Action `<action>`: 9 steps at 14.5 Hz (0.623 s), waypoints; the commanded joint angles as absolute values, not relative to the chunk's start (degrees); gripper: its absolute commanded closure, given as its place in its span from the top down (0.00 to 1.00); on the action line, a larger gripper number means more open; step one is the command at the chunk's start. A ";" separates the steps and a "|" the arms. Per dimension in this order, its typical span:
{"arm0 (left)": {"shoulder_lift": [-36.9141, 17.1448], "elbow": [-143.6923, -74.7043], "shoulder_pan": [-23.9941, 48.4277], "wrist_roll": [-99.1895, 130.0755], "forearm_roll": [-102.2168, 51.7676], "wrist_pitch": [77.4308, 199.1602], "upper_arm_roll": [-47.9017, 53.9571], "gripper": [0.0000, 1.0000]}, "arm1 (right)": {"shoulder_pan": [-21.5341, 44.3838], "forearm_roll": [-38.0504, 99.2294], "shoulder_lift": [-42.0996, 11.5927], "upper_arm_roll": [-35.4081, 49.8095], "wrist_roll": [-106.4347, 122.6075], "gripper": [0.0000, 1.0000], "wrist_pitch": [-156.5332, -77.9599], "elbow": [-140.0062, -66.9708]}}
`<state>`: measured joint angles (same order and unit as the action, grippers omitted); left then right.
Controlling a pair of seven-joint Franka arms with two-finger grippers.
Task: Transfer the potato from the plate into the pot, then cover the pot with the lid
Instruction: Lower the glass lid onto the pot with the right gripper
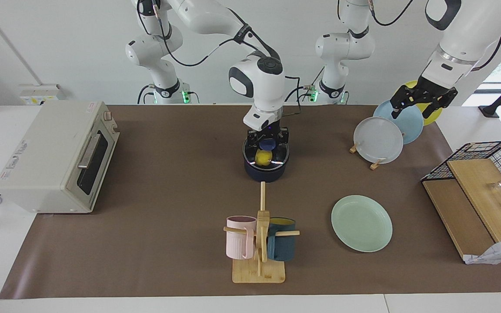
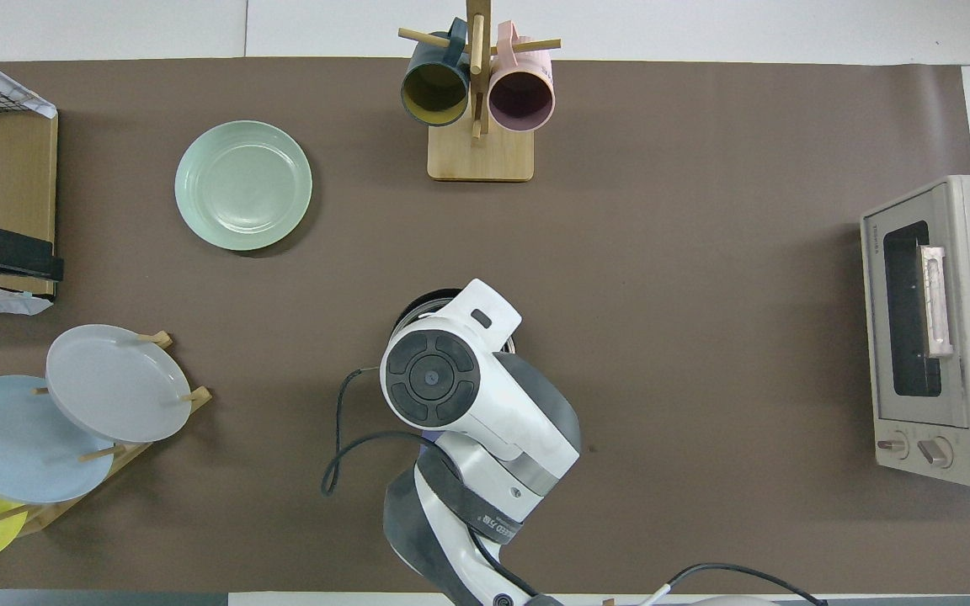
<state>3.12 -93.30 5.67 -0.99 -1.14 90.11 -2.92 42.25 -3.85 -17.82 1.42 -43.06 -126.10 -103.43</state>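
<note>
the right gripper (image 1: 268, 140) hangs directly over the pot (image 1: 264, 174), set about the blue knob (image 1: 269, 144) of the lid (image 1: 278, 157); whether it clamps the knob or merely stands around it cannot be told. the lid appears to lie level on the pot's rim, so the step in hand is judged to be the covering, near its end. to finish it well: confirm the metal rim seats all round, let go without dragging the knob sideways, and lift straight up so the small pot does not shift on the table. from overhead the arm hides the pot almost wholly, so seating must be read from the facing view. the left gripper (image 1: 422, 99) waits open and empty over the upright plates (image 1: 379, 140) at its own end of the table. containers: the toaster oven (image 1: 55, 156) at the right arm's end has its door shut, contents not visible. the wire basket (image 1: 489, 150) holds wooden boards. the mint plate (image 1: 361, 223), farther from the robots than the pot, lies bare. the pot holds the potato (image 1: 263, 157), seen yellow through the glass. the pink mug (image 1: 240, 237) and the dark blue mug (image 1: 281, 245) hang on their stand, both looking empty from overhead.
</note>
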 commanded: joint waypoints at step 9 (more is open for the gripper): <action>2.46 -92.46 3.96 -0.35 -0.44 90.09 0.61 1.00 | 43.68 -9.05 -18.37 1.49 -43.95 0.00 -126.65 -102.74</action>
<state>2.96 -93.30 5.55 -0.94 -1.14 90.23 -1.12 43.51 -7.14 -17.81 1.46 -43.06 -126.12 -103.13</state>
